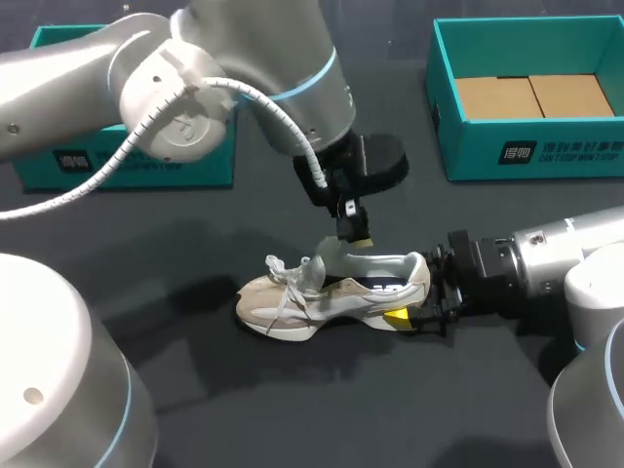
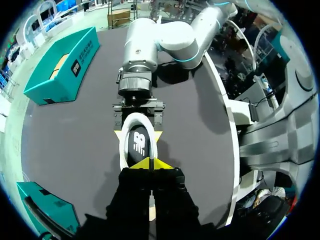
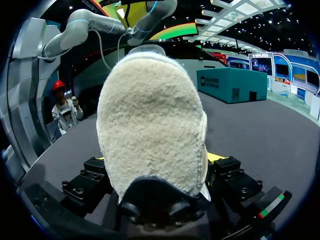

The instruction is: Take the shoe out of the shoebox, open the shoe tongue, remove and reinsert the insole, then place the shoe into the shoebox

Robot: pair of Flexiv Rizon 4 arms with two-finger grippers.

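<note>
shoebox [image 1: 478,146]: black square mark and a row of dark characters on the front wall, too small to read | second teal box [image 1: 195,166]: like dark print on its front wall, unreadable | insole [image 2: 140,142] in the shoe [image 2: 124,150]: white logo on dark ground, no legible words

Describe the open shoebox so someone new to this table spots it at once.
On the black table, look past the shoe in the middle to the far right corner: a teal shoebox sits there. Unlike the other teal box at far left, partly hidden behind the left arm, it shows its open top and brown cardboard floor.
</note>
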